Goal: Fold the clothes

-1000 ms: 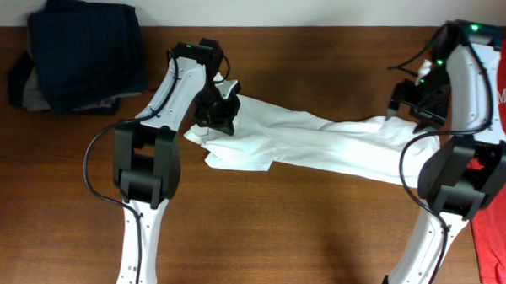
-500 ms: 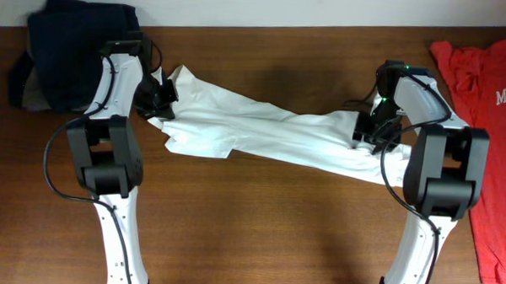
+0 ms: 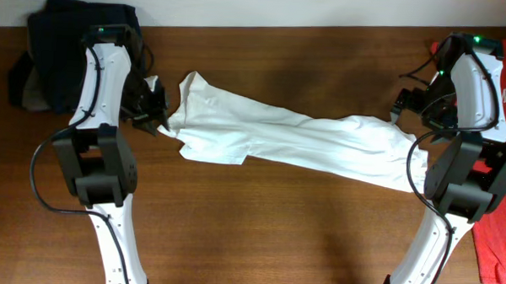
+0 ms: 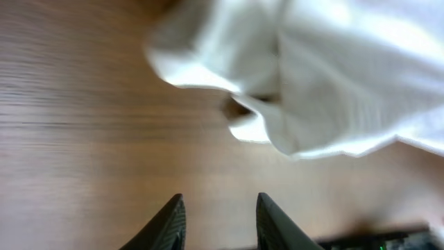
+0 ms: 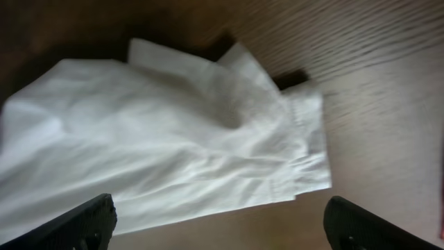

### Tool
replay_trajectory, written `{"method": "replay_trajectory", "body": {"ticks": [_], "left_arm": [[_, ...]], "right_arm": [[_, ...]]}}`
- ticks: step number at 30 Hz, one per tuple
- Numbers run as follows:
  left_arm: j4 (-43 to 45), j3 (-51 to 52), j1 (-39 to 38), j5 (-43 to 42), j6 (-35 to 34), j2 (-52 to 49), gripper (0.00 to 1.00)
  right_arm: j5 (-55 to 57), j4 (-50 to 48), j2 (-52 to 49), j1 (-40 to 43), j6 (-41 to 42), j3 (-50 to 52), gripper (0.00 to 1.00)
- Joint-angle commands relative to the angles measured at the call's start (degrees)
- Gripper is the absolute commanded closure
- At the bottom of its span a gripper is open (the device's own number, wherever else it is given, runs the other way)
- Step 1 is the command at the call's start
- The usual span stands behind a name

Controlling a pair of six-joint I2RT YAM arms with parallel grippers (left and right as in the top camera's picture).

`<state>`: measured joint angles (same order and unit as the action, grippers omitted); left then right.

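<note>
The white T-shirt (image 3: 295,139) lies stretched in a long crumpled band across the middle of the table, left end near the back, right end lower. Its robot graphic does not show. My left gripper (image 3: 155,113) is just left of the shirt's left end, open and empty. In the left wrist view the left gripper (image 4: 220,203) hangs over bare wood, with the shirt's edge (image 4: 312,83) ahead of it. My right gripper (image 3: 404,105) is above the shirt's right end, wide open and empty. In the right wrist view the right gripper (image 5: 218,212) has the shirt's hem (image 5: 180,146) in front of it.
A pile of dark navy folded garments (image 3: 70,51) sits at the back left corner, close behind the left arm. A red T-shirt with white lettering (image 3: 496,226) lies along the right edge behind the right arm. The brown wooden table (image 3: 275,235) ends at a pale wall at the back.
The left gripper has let go of the shirt's left end and drawn back from it. The right arm has opened its gripper wider. The shirt has settled on the table.
</note>
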<state>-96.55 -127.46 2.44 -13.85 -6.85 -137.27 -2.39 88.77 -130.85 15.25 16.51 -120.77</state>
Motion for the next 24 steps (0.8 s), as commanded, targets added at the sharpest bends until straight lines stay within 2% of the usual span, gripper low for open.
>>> {"method": "replay_trajectory", "body": {"ticks": [1, 3, 4, 7, 12, 14, 17, 21, 24], "left_arm": [[0.3, 5.5, -1.0, -6.8, 9.2, 0.9, 0.56], [4.4, 7.4, -2.0, -5.8, 10.2, 0.9, 0.14], [7.3, 8.4, -2.5, -4.9, 10.2, 0.9, 0.09], [14.4, 12.5, -3.8, -2.3, 10.6, 0.9, 0.09], [17.7, 19.9, -7.7, -2.5, 11.7, 0.9, 0.11], [18.3, 19.8, -8.7, -2.5, 11.7, 0.9, 0.21], [18.2, 19.8, -8.9, -2.5, 11.7, 0.9, 0.71], [16.7, 18.3, -8.9, -2.5, 11.5, 1.3, 0.97], [16.4, 15.2, -8.9, -5.8, 11.4, 2.4, 1.0]], "right_arm": [[-3.2, 0.0, 0.0, -0.3, 0.5, -0.9, 0.01], [-3.3, -1.2, 0.0, -0.3, 0.5, -0.9, 0.01], [-3.2, -1.5, 0.0, -0.3, 0.5, -0.9, 0.01], [-3.2, -2.3, 0.0, -0.3, 0.5, -0.9, 0.01], [-3.2, -2.9, 0.0, -0.3, 0.5, -0.9, 0.01], [-3.2, -3.1, 0.0, -0.3, 0.5, -0.9, 0.01], [-3.2, -3.1, 0.0, -0.3, 0.5, -0.9, 0.01], [-3.2, -3.1, 0.0, -0.3, 0.5, -0.9, 0.01], [-3.2, -3.1, 0.0, -0.3, 0.5, -0.9, 0.01]]}}
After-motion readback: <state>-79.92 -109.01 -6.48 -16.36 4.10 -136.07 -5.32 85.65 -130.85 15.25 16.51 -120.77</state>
